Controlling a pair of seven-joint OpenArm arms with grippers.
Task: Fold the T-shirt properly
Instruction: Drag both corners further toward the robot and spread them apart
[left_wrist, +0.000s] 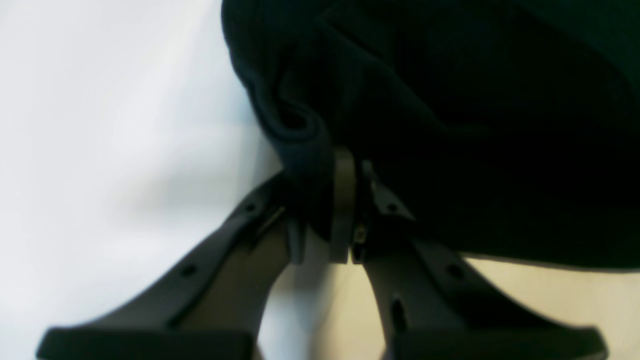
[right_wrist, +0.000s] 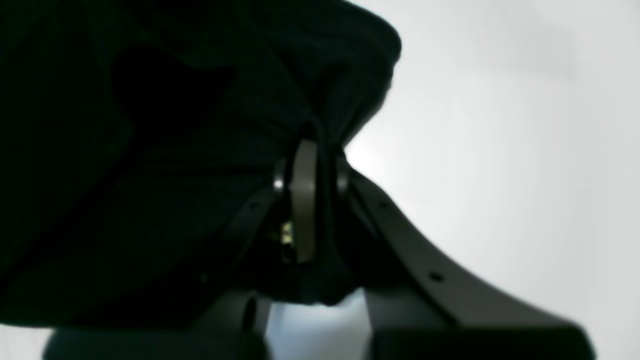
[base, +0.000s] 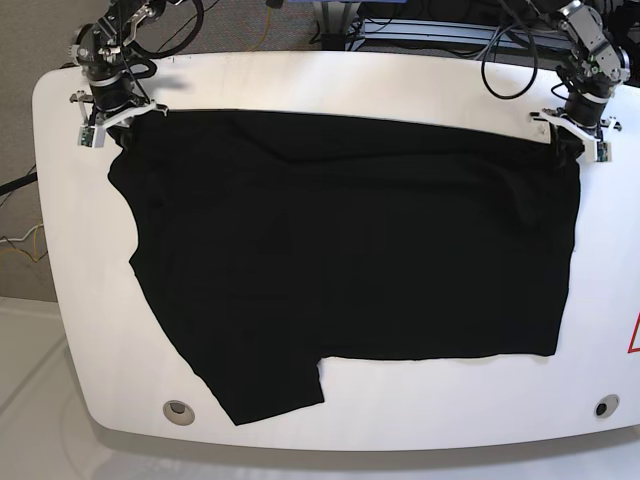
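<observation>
We saw the shirt, matte black cloth, spread wide over the white table, one sleeve hanging toward the table's near edge. At the table's far edge both claws had closed tight on the cloth. The left claw pinched a bunched, rolled hem between its dark curved fingers. The right claw clamped a gathered corner, the fabric puckering into folds above its flat grey pad.
</observation>
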